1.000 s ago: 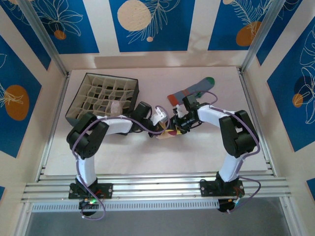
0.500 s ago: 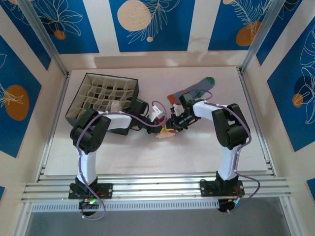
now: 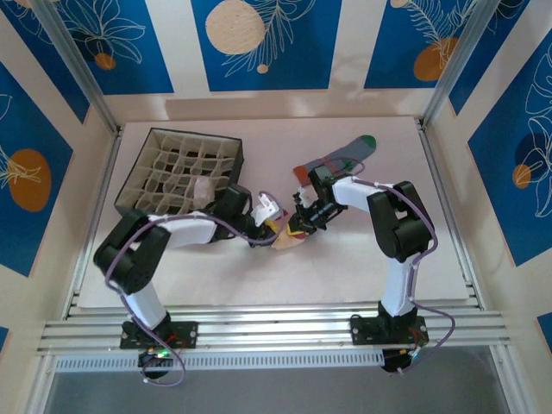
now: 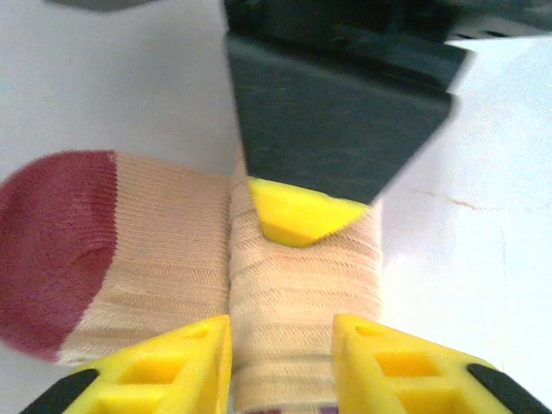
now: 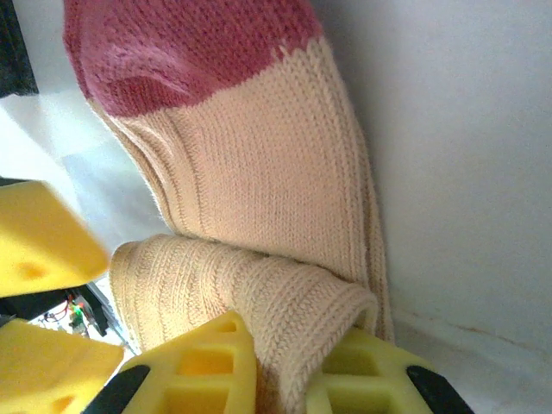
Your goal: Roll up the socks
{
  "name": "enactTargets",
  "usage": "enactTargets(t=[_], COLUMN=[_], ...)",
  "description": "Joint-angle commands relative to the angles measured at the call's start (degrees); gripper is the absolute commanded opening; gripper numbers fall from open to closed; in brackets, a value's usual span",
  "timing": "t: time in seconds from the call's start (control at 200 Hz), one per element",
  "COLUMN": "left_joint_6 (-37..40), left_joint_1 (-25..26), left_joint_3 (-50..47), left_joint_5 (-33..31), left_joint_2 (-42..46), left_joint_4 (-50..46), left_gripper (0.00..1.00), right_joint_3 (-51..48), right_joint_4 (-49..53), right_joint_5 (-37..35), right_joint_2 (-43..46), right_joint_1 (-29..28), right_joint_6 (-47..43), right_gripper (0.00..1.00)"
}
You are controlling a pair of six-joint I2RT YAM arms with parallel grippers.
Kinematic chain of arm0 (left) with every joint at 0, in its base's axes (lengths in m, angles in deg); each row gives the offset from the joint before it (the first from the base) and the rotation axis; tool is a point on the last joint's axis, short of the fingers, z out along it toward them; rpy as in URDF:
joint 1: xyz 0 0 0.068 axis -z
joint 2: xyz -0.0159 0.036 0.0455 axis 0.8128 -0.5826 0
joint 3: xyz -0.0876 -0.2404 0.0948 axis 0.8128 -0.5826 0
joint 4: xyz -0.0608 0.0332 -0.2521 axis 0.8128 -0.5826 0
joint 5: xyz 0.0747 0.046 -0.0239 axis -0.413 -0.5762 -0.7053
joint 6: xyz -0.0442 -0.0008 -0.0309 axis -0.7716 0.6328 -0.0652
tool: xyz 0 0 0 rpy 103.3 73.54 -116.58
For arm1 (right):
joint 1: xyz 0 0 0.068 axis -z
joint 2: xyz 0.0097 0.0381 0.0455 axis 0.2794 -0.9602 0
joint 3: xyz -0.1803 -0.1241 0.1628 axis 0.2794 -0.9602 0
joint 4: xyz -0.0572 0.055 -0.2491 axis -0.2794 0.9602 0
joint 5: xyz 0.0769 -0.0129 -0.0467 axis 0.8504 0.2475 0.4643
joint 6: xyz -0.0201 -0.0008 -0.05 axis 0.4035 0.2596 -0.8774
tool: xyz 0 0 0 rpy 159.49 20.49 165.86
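my right gripper (image 5: pixel 289 345) pinches the folded edge of the peach sock (image 3: pixel 289 239), mid-frame in the top view, so it does not unroll. my left gripper (image 4: pixel 282 332) has let go and moves, open, above the rolled part.

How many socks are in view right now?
3. The peach sock lies mid-table between the left tool and right tool; the grey-blue sock lies flat farther back; a pale bundle, likely a rolled sock, sits in the divided box. Others may be hidden in it.
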State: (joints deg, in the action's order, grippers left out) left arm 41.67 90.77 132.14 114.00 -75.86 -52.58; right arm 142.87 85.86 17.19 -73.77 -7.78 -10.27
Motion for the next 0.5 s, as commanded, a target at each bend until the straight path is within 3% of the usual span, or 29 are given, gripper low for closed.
enactTargets(t=[0.0, 0.34, 0.495], left_joint_6=[6.77, 22.84, 26.08], left_joint_1=[1.62, 13.82, 16.67], left_joint_3=[-4.15, -11.44, -9.37], left_joint_5=[-4.47, -23.49, -26.40], left_joint_2=[5.97, 8.91, 5.78], left_joint_4=[5.39, 15.95, 14.39], left_gripper=[0.36, 0.46, 0.46], right_joint_3=[-3.47, -2.72, -2.51], right_joint_4=[7.67, 9.06, 9.86], right_joint_5=[-10.19, -10.43, -10.70], right_joint_2=[-1.96, -2.15, -2.12], right_joint_1=[-1.39, -2.46, -2.45], right_joint_6=[-0.90, -0.55, -0.65], right_gripper=[0.10, 0.10, 0.10])
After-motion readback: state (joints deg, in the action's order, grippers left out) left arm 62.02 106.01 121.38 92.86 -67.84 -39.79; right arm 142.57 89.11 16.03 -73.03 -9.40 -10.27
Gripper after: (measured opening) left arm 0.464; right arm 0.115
